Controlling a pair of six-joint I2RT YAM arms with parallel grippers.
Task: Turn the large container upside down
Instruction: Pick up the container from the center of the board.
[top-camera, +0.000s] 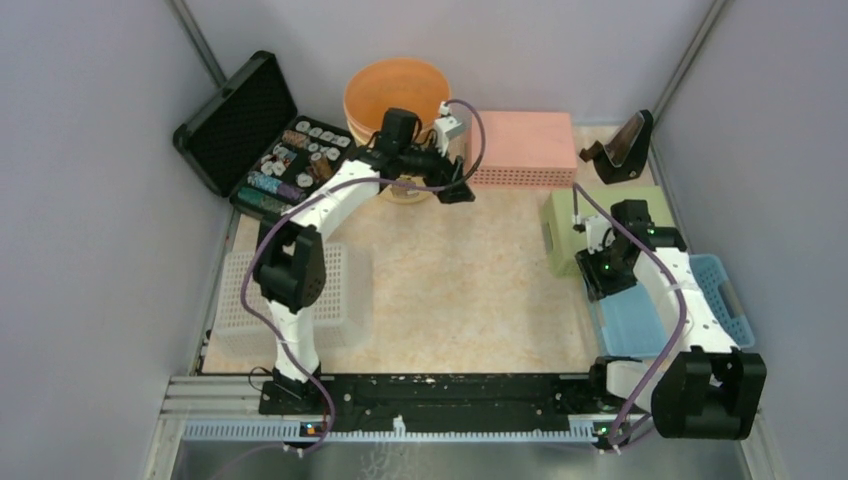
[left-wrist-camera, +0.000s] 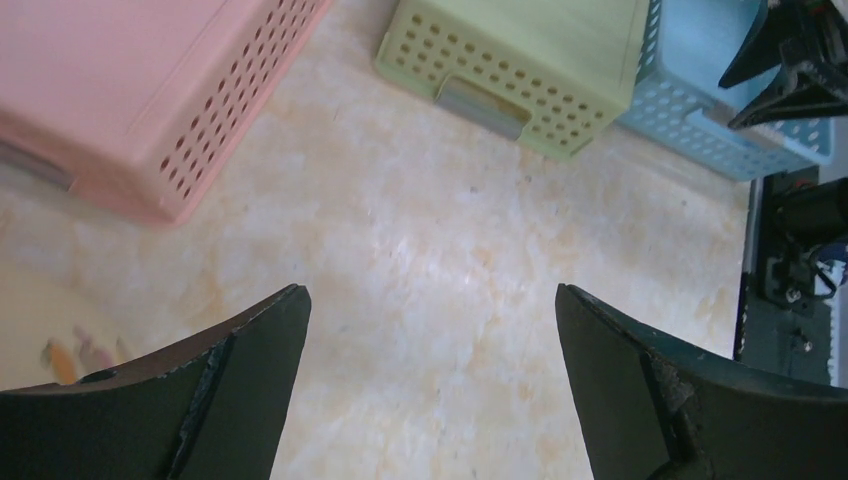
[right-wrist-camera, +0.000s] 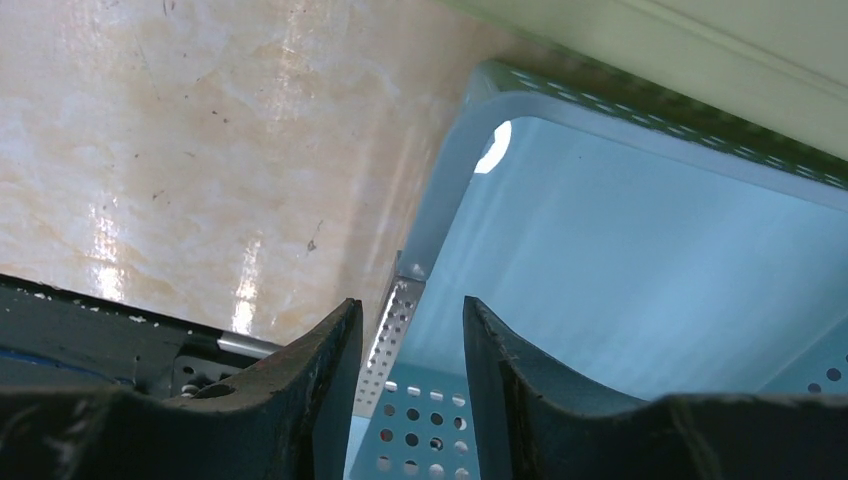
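Nearest you, on the right side of the table (top-camera: 460, 280), sits the blue basket (top-camera: 727, 292), which you can take to be the large container. It stands mouth up, just in front of the green basket (top-camera: 562, 212).

Your right gripper (right-wrist-camera: 405, 305) is narrowed astride the basket's left wall close to a corner, one finger outside against the perforated face and the other inside. It is not yet clamped on that wall.

Judge the basket as light, thin moulded plastic. It will weigh little, but the wall will likely flex and the smooth rim may slip between the pads. A corner hold is the stiffest place you have, so keep it there and set the fingers well down over the rim. Held off-centre, the basket will want to swing as it rolls, and the green basket beside it leaves little room on that side.

Farther off, your left gripper (left-wrist-camera: 430, 290) hangs with its jaws spread wide and nothing between them. It is above bare table beside the orange bucket (top-camera: 395, 85) and the pink basket (top-camera: 520, 140).
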